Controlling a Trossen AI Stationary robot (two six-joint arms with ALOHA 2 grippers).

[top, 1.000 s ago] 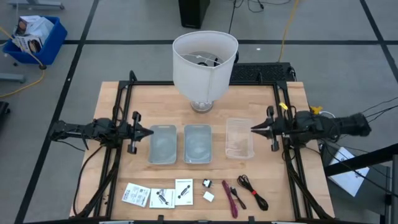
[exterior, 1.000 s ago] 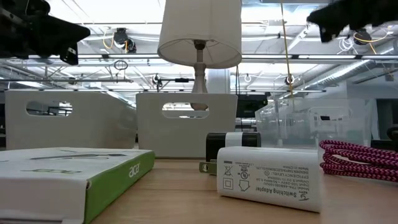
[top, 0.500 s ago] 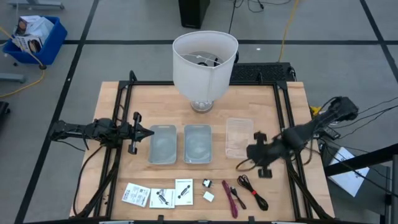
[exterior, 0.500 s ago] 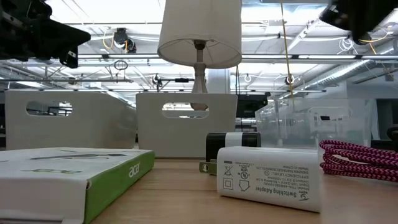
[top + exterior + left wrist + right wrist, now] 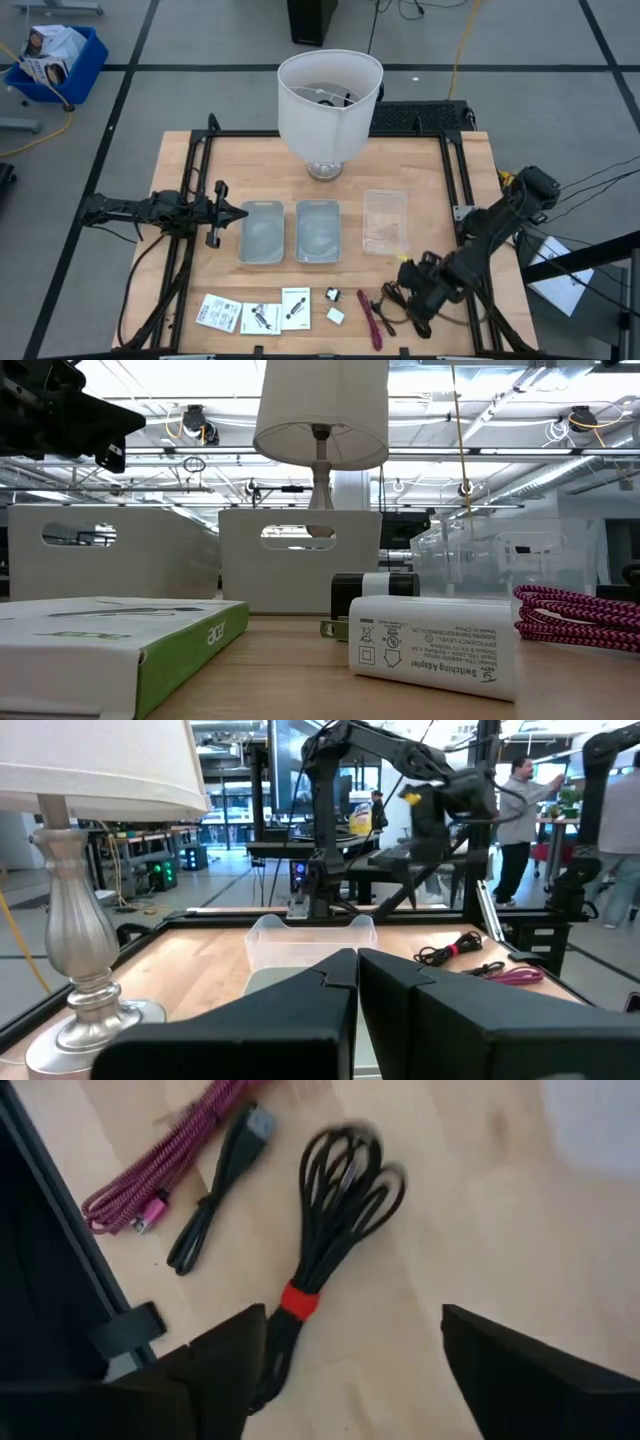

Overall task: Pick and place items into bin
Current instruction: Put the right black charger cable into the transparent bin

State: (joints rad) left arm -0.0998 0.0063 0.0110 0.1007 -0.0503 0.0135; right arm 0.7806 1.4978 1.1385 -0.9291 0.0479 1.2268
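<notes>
Hovering my right gripper [image 5: 412, 297] low over the front right part of the table [image 5: 470, 170], fingers spread wide with nothing between them. Right under it lies a black cable bundle [image 5: 325, 1230] with a red tie around it, and my wrist camera also catches a short black cable [image 5: 215, 1195] just beside it and a magenta braided cable [image 5: 170, 1160] next to that (all loose on the wood, none touching my fingers).

My left gripper [image 5: 232, 212] waits at the left side, fingers pressed together, pointing at the left grey bin [image 5: 262, 231]. A second grey bin [image 5: 318, 231] and a clear bin [image 5: 385, 221] sit in the same row. White packets [image 5: 218, 312] and a small white adapter [image 5: 336, 315] are lined up along the front edge.
</notes>
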